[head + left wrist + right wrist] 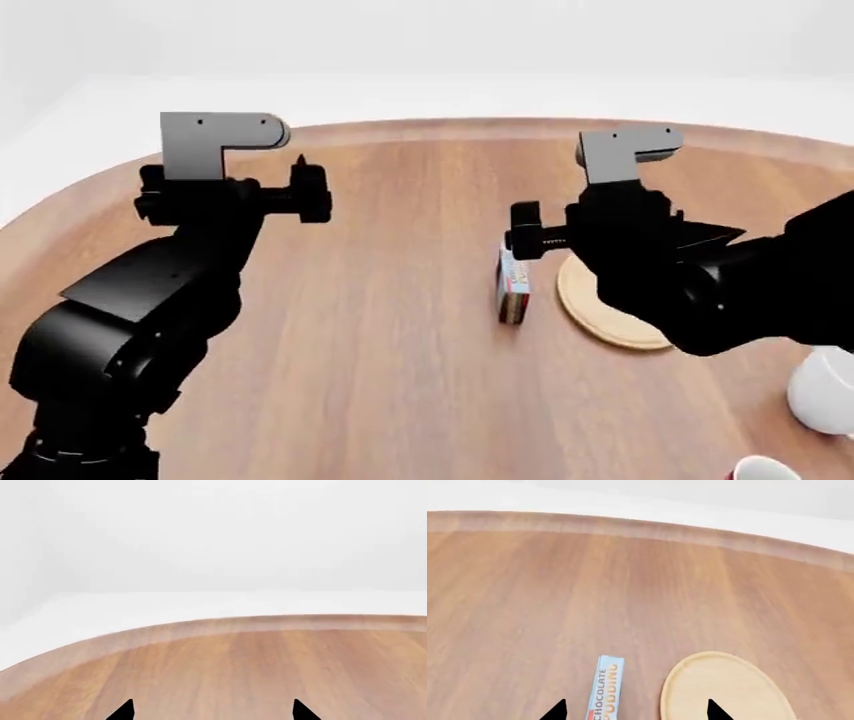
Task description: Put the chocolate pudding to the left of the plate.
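Note:
The chocolate pudding carton (513, 288) stands on its edge on the wooden table, just left of the light-tan round plate (597, 302). In the right wrist view the carton (604, 689) shows its printed top edge, with the plate (727, 690) beside it. My right gripper (635, 711) is open above them, its fingertips wide apart, the carton between them but untouched. In the head view it hangs over the carton (541, 232). My left gripper (212, 711) is open and empty over bare table, far left of the carton (304, 185).
A white mug (825, 390) stands at the right edge. A red-rimmed mug (763, 468) shows at the bottom right. The round table's far rim (441, 124) curves behind both grippers.

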